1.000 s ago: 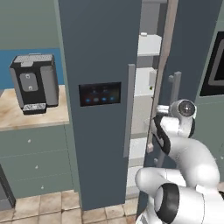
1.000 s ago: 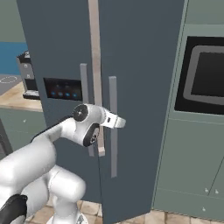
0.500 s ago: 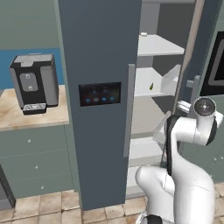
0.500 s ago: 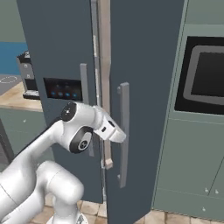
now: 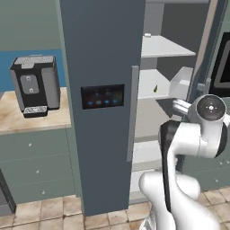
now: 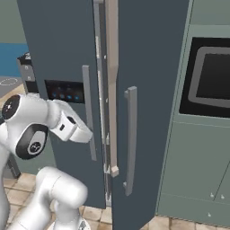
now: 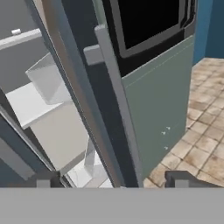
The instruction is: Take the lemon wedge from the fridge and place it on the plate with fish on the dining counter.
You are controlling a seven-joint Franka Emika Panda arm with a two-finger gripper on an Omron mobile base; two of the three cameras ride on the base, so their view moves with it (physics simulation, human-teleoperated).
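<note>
Currently the gripper [image 7: 113, 183] shows in the hand view with its two dark finger tips [image 7: 43, 181] far apart at the bottom edge; the jaws stand wide and hold nothing. Between the tips runs the edge of the fridge's right door [image 7: 83, 109], with its long vertical handle [image 7: 114, 96] just beyond; contact with either cannot be told from that view.

The fridge [image 5: 101, 103] is tall and slate-grey. Its left door is shut and carries a black panel [image 5: 102, 96] with small blue lights and a long handle [image 5: 132, 112]. The right door is swung partly open; from the right base view it stands ajar with its pale inner edge [image 6: 112, 85] showing and its handle [image 6: 130, 134] facing the camera.

Inside, white shelves [image 5: 164, 47] are visible from the left base view. On the middle shelf sits a small dark yellowish object [image 5: 156, 89], too small to identify for certain; it may be the lemon wedge. A white door bin [image 5: 182, 83] shows to the right of it.

The arm's white wrist and dark-faced joint [image 5: 211, 112] sit at the right of the opening, close to the open door's edge, partly blocking the lower shelves.

To the left of the fridge, a black coffee machine [image 5: 36, 85] stands on a light wooden desk [image 5: 27, 121] over grey-green drawers. To the right, a grey-green cabinet holds a dark microwave [image 6: 211, 76]. Floor is beige tile [image 7: 201, 131].
</note>
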